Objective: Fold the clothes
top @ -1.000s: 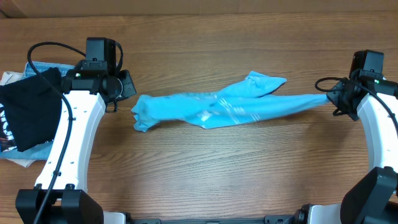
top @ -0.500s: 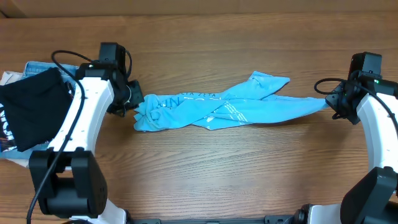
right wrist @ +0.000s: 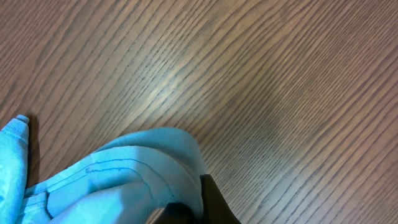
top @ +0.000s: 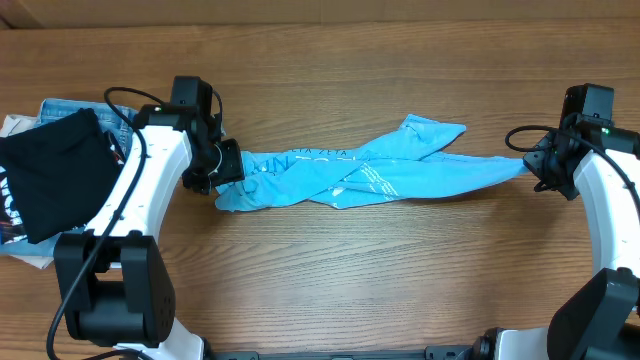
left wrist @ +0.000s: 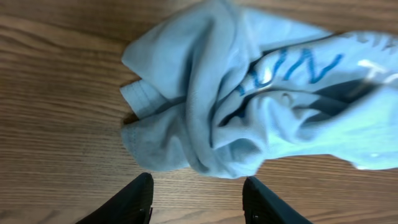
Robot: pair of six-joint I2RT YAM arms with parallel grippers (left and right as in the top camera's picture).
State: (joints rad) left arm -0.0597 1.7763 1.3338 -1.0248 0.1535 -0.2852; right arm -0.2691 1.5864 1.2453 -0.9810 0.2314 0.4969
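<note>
T-shirt (top: 350,175) strung 9-to-3 across tabletop (top: 400,280) centre, unfolded; left fingers (left wrist: 134,200) just swung in at 9 o'clock end, now parted, empty; right fingers (right wrist: 212,202) clenched on 3 o'clock end; regrasp looks imminent

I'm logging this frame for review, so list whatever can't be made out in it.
1. T-shirt lettering: in the overhead view, twisted folds hide most of it; in the left wrist view it is blurred and creased.
2. Right jaws: in the right wrist view, cut off by the bottom edge and covered by cloth; in the overhead view, too small.
3. Black garment print: overhead, cut off by the left edge.
4. Blue cloth beneath it: overhead, mostly covered by the black garment.
</note>
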